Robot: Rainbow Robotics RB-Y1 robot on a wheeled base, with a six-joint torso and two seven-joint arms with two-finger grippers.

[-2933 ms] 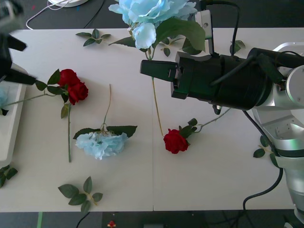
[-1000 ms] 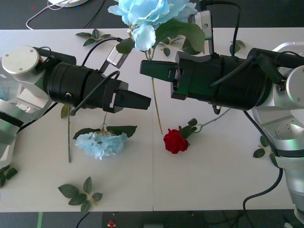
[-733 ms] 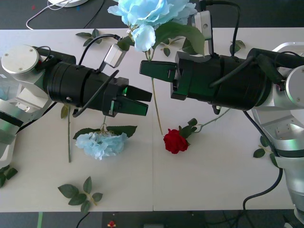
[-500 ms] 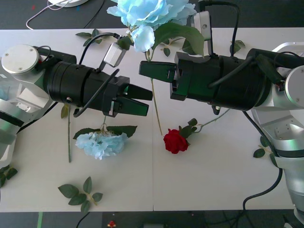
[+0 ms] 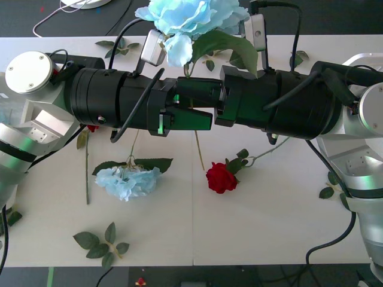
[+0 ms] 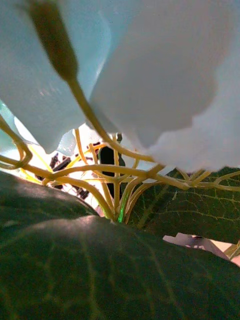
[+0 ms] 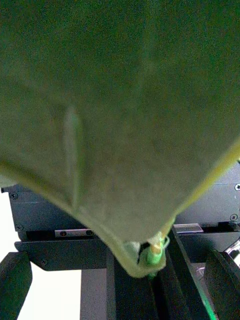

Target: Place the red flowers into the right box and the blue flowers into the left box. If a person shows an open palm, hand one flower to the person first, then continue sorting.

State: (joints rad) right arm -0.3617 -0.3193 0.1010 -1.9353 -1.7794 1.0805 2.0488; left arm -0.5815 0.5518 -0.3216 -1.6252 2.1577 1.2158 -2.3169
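My right gripper is shut on the thin stem of a blue flower, whose fluffy head stands high above the table's far side. My left gripper is open, its fingers flanking the right gripper's tips and the stem. A broad green leaf hangs close over them. Pale petals and leaves crowd the right wrist view. Another blue flower and a red flower lie on the white table. The left arm covers other red flowers except a sliver. Both boxes are partly in view.
Loose green leaf sprigs lie at the front left, the far left, the far right and by the right arm's base. A white cable runs past the table's far edge.
The left arm swung in from the left. Its fingers opened and it reached right until they sit at the right gripper's tips. The right arm and its blue flower stayed still.
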